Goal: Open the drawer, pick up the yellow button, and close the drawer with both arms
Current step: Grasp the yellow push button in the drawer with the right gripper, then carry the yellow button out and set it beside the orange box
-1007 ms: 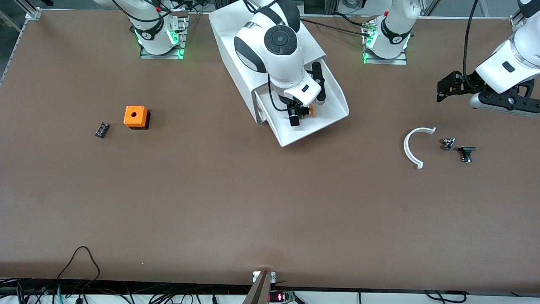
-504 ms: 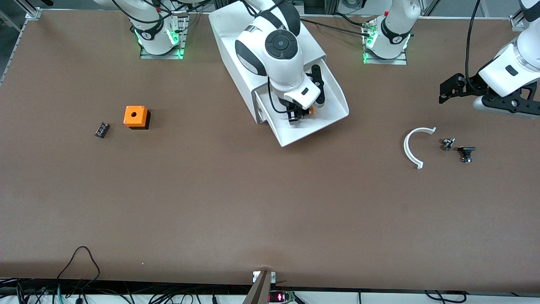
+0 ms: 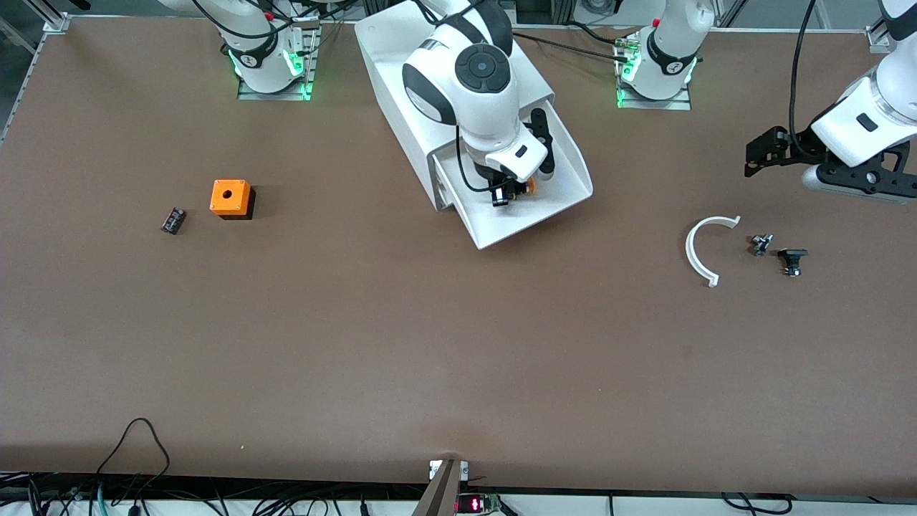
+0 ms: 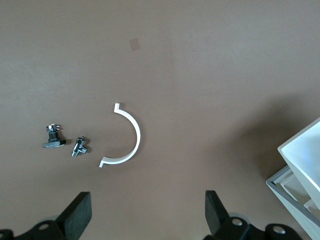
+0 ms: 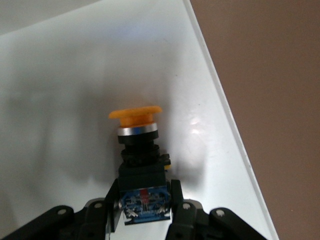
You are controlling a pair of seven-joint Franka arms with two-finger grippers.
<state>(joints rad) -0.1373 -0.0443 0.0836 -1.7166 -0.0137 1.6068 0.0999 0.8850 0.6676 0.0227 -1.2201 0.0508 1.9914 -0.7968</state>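
Now I compare with the frame from half a second ago: the right gripper [image 3: 506, 193] sits at almost the same place in the frame, over the open drawer [image 3: 566, 188] in the upper middle of the front view, and the button [image 3: 521, 188] is between its fingers. The left gripper [image 3: 770, 152], at the upper right edge of the frame, has almost not moved; that arm waits over the bare table [image 3: 430, 344].

In the right wrist view I see the right gripper [image 5: 145, 210] closed on the black body of the button [image 5: 137, 135], one finger [image 5: 182, 212] on each side, and the orange-yellow cap points away from the camera above the white drawer floor [image 5: 60, 100]. In the left wrist view the left gripper [image 4: 145, 212] has its two fingers [image 4: 80, 210] wide apart, holding nothing.

I count two arms, one white cabinet [image 3: 401, 64] with its one drawer pulled out, and one button. On the table I count one orange cube [image 3: 230, 198] with a hole and one small black part [image 3: 173, 220] in the left part of the frame. In the right part lie one white curved piece [image 3: 693, 251], one small metal part [image 3: 760, 244] and one black part [image 3: 791, 259].
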